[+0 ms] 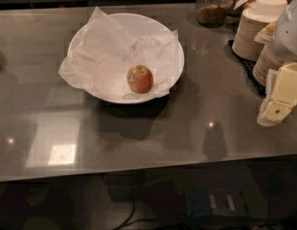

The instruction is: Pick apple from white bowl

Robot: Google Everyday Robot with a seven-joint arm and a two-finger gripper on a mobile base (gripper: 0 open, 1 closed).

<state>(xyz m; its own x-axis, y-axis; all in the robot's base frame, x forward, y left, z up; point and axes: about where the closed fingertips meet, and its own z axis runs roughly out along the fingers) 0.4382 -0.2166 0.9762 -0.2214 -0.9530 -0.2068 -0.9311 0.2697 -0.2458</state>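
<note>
The apple (pixel 140 78) rests in the white bowl (pixel 144 18), toward the near-right part of the bowl, on crumpled paper lining (pixel 100 56). The bowl stands on the grey counter (pixel 196 138). The gripper (pixel 280 97) is at the right edge of the view, well apart from the bowl and carrying nothing. Whether it is open or closed cannot be told from this view. The step in hand is judged to be the approach. Bring the gripper over the bowl from the right, clear of the rim, and descend from above with the jaws wide enough to pass either side of the apple. Close at the widest part of the fruit. Avoid catching the paper, since a pinched fold may lift the lining and roll the apple. Keep the arm clear of the stacked paper bowls (pixel 256 32) and the glass jar (pixel 213 6) behind it. Hidden or unclear: most of the arm is cut off at the right edge, the lining covers the bowl floor, and the underside of the apple is not visible.
</note>
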